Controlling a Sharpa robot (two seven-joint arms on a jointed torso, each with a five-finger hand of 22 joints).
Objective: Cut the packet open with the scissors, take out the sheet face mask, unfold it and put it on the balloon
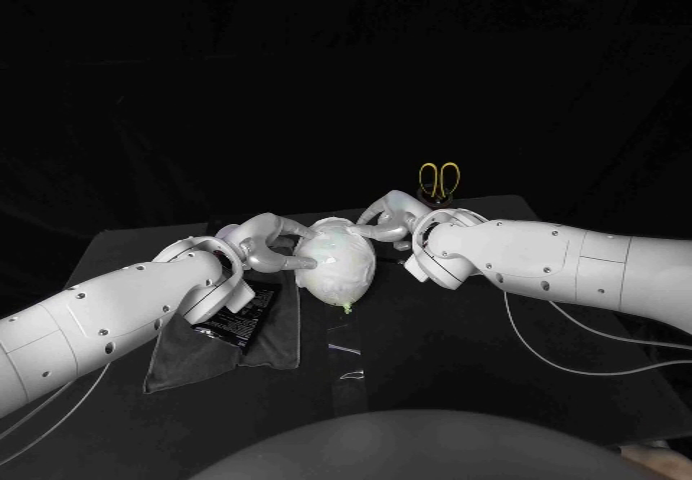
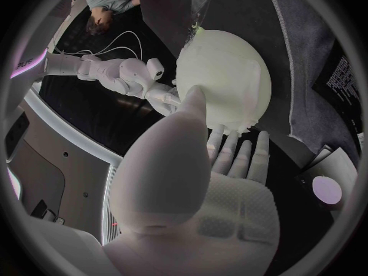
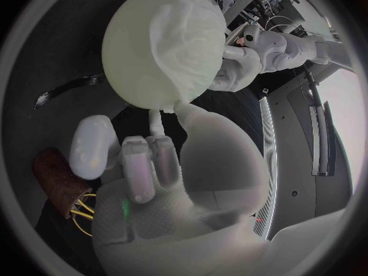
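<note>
- Head view: the sheet mask (image 1: 332, 255) already drapes the balloon (image 1: 343, 290) at table centre, with the packet (image 1: 238, 315) and scissors (image 1: 438, 180) set aside.
- Your left hand (image 1: 267, 250) presses it, fingers spread. Your right hand (image 1: 392, 218) touches it; whether it pinches, I cannot tell.
- Only smoothing seems left.

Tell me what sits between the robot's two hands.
The balloon, with the sheet face mask draped on it, sits between the left hand and right hand; the head view shows both touching it.
</note>
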